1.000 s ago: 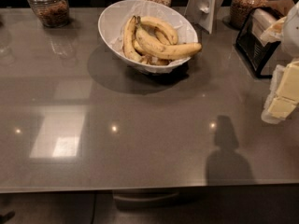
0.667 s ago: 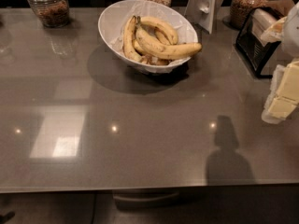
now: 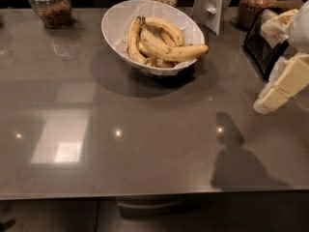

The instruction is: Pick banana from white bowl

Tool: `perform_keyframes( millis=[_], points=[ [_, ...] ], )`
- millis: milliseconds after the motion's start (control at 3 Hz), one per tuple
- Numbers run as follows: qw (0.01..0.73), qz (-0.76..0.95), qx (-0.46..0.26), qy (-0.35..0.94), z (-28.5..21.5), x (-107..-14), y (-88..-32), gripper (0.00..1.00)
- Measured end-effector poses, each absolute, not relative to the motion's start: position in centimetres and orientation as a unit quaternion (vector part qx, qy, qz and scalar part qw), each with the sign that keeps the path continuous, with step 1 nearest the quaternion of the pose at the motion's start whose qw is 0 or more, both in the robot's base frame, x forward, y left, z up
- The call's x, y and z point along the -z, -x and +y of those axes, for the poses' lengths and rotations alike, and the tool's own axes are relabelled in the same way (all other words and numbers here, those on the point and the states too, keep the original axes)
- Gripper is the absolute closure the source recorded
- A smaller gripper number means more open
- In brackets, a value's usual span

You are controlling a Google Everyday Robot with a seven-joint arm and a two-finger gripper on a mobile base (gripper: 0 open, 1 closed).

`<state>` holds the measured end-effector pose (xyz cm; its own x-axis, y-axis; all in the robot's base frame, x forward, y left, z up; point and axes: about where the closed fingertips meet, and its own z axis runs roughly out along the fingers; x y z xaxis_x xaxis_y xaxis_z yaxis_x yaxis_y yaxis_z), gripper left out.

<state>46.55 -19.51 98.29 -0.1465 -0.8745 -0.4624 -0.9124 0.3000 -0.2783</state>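
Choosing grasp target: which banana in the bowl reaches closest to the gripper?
The longest banana, tip past the white bowl rim, toward the gripper at far right.

Our arm [image 3: 301, 27] wears a smooth, rounded white shell; our gripper [image 3: 273, 98], at the scene's right edge, is cream-coloured, blocky and square-edged.

The banana [image 3: 176, 52] lay in the bowl [image 3: 115, 19] at the table's [image 3: 145, 144] back; a jar [image 3: 49, 6] stood left of it, and the gripper [image 3: 268, 100] hung far right.
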Motion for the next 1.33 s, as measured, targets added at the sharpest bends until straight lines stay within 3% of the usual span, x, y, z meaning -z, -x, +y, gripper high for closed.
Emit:
perform_keyframes(
  millis=[667,1333],
  points=[
    [0.408,0.711,-0.112,0.562,-14.4,-100.5,-53.1,0.0],
    [0.399,0.697,-0.113,0.585,-7.9,-100.0,-57.9,0.0]
  ],
)
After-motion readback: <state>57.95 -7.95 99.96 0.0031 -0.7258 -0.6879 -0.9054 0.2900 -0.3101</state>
